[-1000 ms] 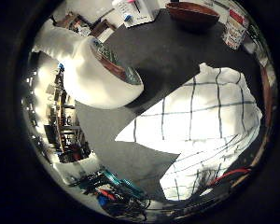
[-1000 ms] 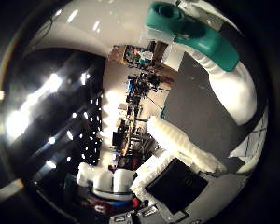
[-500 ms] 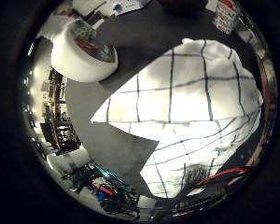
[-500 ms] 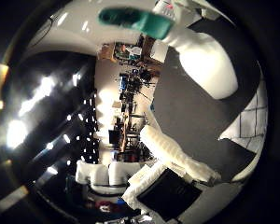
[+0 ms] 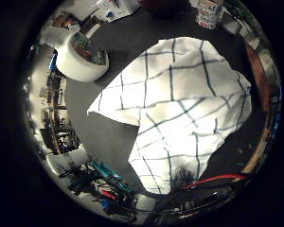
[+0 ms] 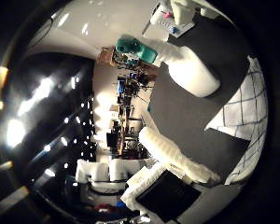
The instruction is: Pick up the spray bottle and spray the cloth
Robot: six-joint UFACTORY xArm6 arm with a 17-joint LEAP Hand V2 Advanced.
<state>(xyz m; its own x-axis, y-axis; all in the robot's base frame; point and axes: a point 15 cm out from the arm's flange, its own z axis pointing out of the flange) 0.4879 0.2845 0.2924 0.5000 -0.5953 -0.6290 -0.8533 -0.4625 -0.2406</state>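
The white spray bottle (image 6: 191, 70) with a teal spray head (image 6: 137, 49) stands on the dark table (image 6: 177, 117). The right little finger side palm view shows it (image 5: 82, 59) beside a corner of the cloth. The cloth (image 5: 180, 104) is white with dark grid lines, lies crumpled on the table and fills much of that view. My hand (image 6: 173, 154) shows as a white finger stretched out over the table, away from the bottle, holding nothing.
Small boxes (image 5: 114, 8) and a printed cup (image 5: 210, 11) stand at the table's far edge. Beyond the table edge by the bottle lies a cluttered room (image 5: 57, 113). One edge of the cloth (image 6: 247, 103) shows in the right thumb side palm view.
Both views have shifted: the bottle looks smaller and farther off, and the cloth takes up more of the little finger side view. The hand has drawn away from the bottle. The things lie still.
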